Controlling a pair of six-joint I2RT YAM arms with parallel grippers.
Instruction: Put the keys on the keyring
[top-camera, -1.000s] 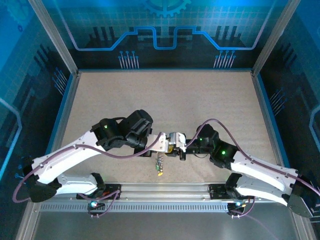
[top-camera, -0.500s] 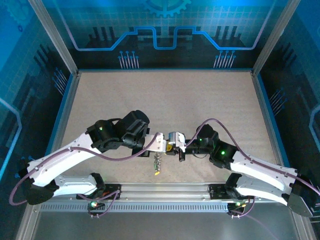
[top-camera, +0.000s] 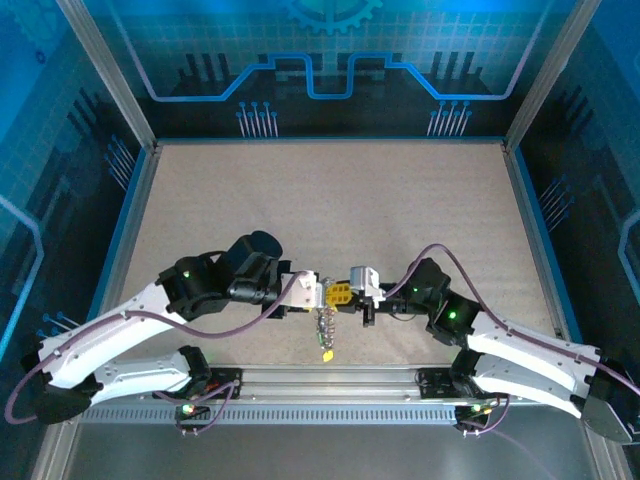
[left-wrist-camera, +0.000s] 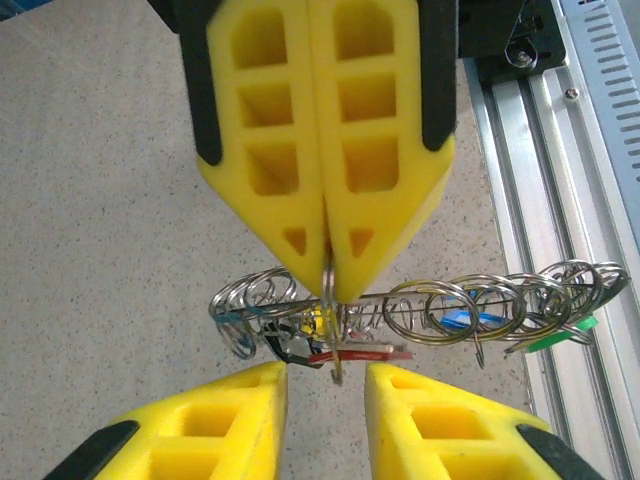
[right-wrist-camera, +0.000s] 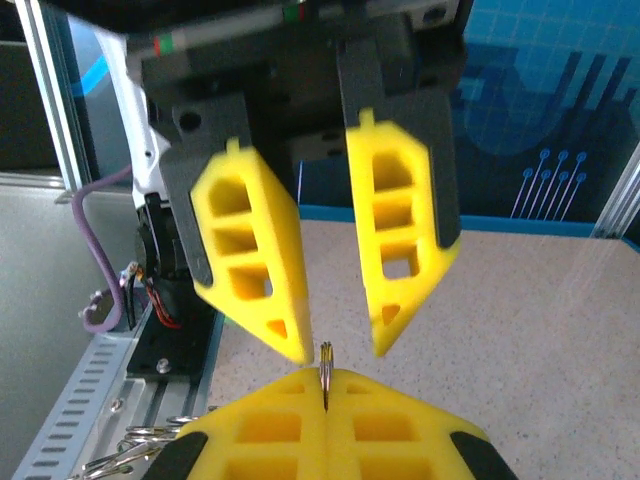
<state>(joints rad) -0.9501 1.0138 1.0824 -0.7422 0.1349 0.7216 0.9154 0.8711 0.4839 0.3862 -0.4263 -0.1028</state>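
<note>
Our left gripper (left-wrist-camera: 325, 375) has just let go; a second ago its yellow fingers were pressed together, and now they stand a narrow gap apart, holding nothing. Straight across that gap our right gripper (left-wrist-camera: 328, 280) meets it tip to tip, with its jaws clamped on the keyring (right-wrist-camera: 325, 362); we see the ring edge-on, as a thin metal line pinched between the pads and poking out beyond them. Over the same second both arms have drawn back a little toward their bases.

Just below the closed tips hangs a string of bright wire loops (left-wrist-camera: 430, 312); the keys (left-wrist-camera: 455, 320) sit among them, a blue and a green head out toward the rail side, a red and a yellow one nearer the pinch. Whether every key is threaded on we cannot tell, since the loops overlap. Beneath the bunch lies the speckled table (left-wrist-camera: 100, 200), with the aluminium rail (left-wrist-camera: 560, 150) off to one side.

We judge this a handover; the ring now rests with the right hand alone, leaving the left free to take a fresh hold or fetch a key.
</note>
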